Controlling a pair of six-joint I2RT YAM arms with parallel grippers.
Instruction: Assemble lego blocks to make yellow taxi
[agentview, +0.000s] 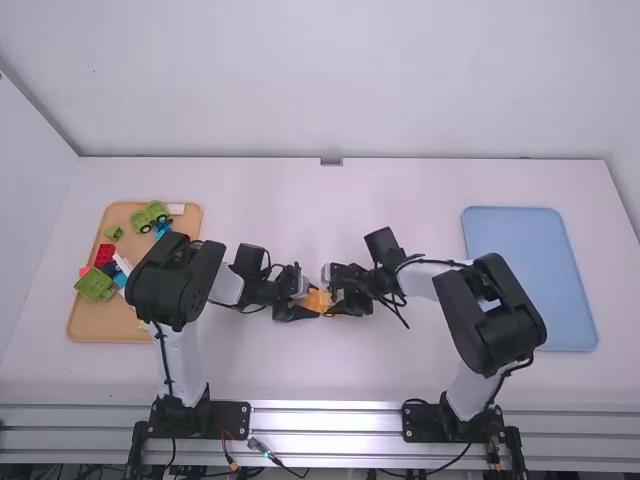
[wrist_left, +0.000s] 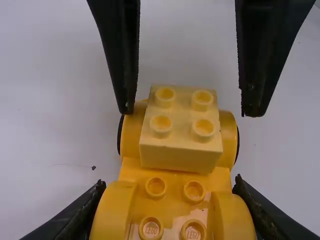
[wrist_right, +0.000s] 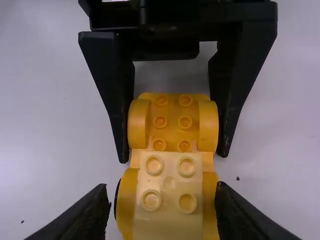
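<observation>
Between the arms, left of the table's middle, lies the yellow car (agentview: 317, 300). My left gripper (agentview: 303, 303) is shut on one end of it, its fingers against the rounded fenders of the car (wrist_left: 187, 192) in the left wrist view, where the left gripper (wrist_left: 170, 212) shows low. A pale yellow block (wrist_left: 181, 135), studs up, sits on the car's other end between two wheels. My right gripper (agentview: 336, 297) stands open around that end. In the right wrist view the right gripper (wrist_right: 162, 202) has its fingers either side of the pale block (wrist_right: 169, 192).
An orange tray (agentview: 85, 325) at the left holds several green, red, blue and white pieces, partly behind the left arm. A blue tray (agentview: 530, 280) lies at the right. The two grippers nearly meet over the car.
</observation>
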